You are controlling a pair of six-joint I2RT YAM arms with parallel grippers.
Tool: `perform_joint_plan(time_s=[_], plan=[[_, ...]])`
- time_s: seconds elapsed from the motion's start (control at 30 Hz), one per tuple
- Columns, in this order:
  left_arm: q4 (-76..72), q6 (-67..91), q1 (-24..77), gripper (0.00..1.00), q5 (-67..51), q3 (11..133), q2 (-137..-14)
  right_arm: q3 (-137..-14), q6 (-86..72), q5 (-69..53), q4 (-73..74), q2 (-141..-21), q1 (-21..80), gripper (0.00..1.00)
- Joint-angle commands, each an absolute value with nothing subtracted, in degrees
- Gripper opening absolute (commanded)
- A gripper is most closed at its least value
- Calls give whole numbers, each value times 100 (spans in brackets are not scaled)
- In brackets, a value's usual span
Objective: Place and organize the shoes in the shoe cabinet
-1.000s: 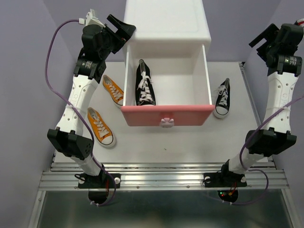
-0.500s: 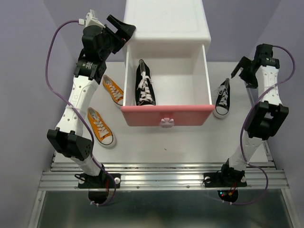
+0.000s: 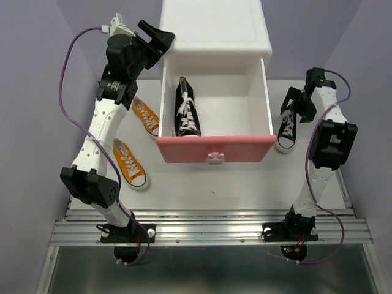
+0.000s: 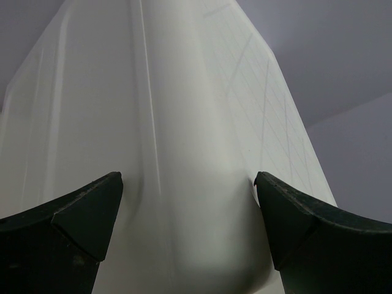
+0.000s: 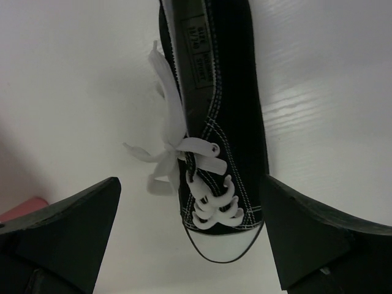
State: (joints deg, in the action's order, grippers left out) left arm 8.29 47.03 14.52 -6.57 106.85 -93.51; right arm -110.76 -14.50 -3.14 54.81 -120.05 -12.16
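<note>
The white shoe cabinet [image 3: 215, 30] stands at the back with its pink upper drawer [image 3: 214, 147] pulled out. One black sneaker [image 3: 187, 109] lies in the drawer's left side. The other black sneaker [image 3: 286, 128] lies on the table right of the drawer; it also shows in the right wrist view [image 5: 215, 116]. My right gripper [image 3: 293, 103] is open just above this sneaker, the fingers [image 5: 73, 226] either side of it. Two orange sneakers [image 3: 146, 115] [image 3: 129, 163] lie left of the drawer. My left gripper [image 3: 160, 38] is open at the cabinet's upper left corner [image 4: 184, 153].
The grey table [image 3: 245, 184] is bordered by purple walls on the left, right and back. The metal rail [image 3: 208, 229] with both arm bases runs along the near edge. The open drawer juts out over the table's middle.
My right arm has swung down and inward from high at the right wall to just over the black sneaker on the table. The left arm has not moved.
</note>
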Motion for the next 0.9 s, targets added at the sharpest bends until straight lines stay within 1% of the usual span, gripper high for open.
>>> perform_joint_plan(time_s=[0.0,0.1,0.2,0.33,0.43,0.53,0.57,0.67,0.77,0.8,0.83,0.87], plan=[[3024,3938,1424,99,-483,10011,-9879,-11276,-1371,113,5238,-12119,-1099,100],[2980,3964,1424,99,-501,9941,-9853,-11215,-1362,246,5256,-12217,-1099,100],[2944,3981,1424,99,-510,9853,-9835,-11101,-1371,290,5186,-12261,-1099,95],[2918,3981,1424,99,-519,9826,-9853,-11100,-1380,483,5133,-12331,-1099,92],[2892,3990,1424,99,-536,9791,-9870,-11162,-1415,440,5124,-12436,-1099,86],[2874,4008,1424,99,-536,9765,-9879,-11197,-1406,457,5124,-12524,-1099,82],[2865,4008,1424,99,-536,9756,-9879,-11215,-1406,466,5133,-12542,-1099,78],[2839,4017,1415,99,-536,9747,-9870,-11197,-1406,474,5142,-12560,-1099,72],[2830,4025,1415,99,-545,9747,-9896,-11145,-1397,466,5115,-12525,-1046,52],[2830,4034,1424,99,-545,9747,-9896,-11136,-1389,475,5098,-12507,-1046,37],[2830,4034,1424,99,-554,9747,-9896,-11092,-1389,492,5072,-12489,-1046,30],[2830,4034,1424,99,-554,9756,-9905,-11066,-1389,483,5028,-12428,-1046,16]])
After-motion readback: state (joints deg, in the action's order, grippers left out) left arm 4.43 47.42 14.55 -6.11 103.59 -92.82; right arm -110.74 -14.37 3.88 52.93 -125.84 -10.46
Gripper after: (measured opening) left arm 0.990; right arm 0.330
